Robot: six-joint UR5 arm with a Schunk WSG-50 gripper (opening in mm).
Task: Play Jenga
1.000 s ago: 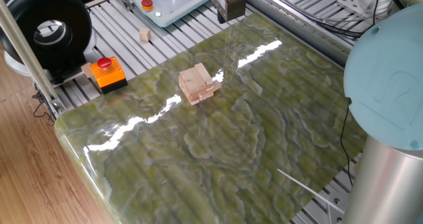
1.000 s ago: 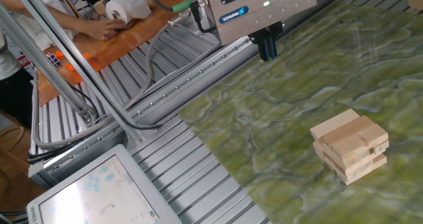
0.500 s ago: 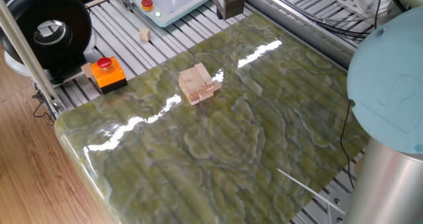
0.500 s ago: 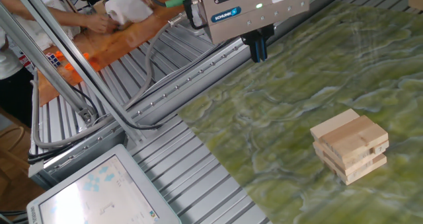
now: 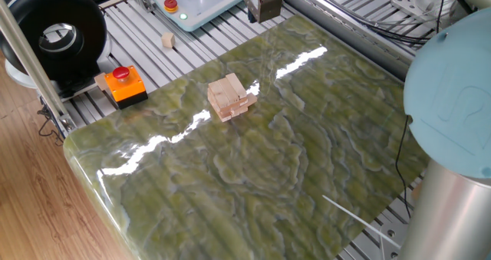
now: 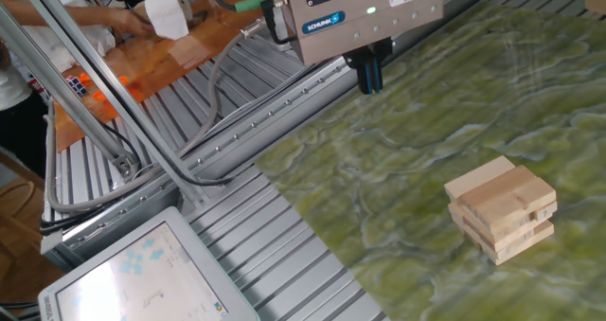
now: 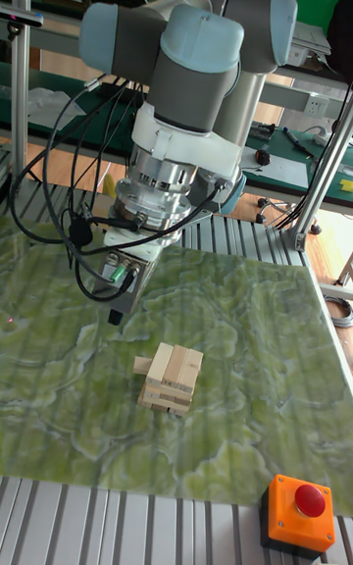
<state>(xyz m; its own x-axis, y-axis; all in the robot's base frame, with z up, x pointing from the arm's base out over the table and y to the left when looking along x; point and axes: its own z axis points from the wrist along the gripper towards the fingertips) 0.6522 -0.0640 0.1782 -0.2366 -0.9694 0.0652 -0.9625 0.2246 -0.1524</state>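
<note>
Gripper (image 6: 368, 75), fingers pressed together and empty, hangs over the table (image 5: 253, 168) edge, well apart from Jenga (image 5: 230, 97).

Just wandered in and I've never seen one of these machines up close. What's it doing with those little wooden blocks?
It's set up for Jenga. The robot arm's gripper hangs near the edge of the green table, well apart from the small Jenga stack of pale wooden bars, with nothing in its fingers. The stack stands upright, one bar poking out at the side. An orange emergency-stop button sits beside the table.
</note>
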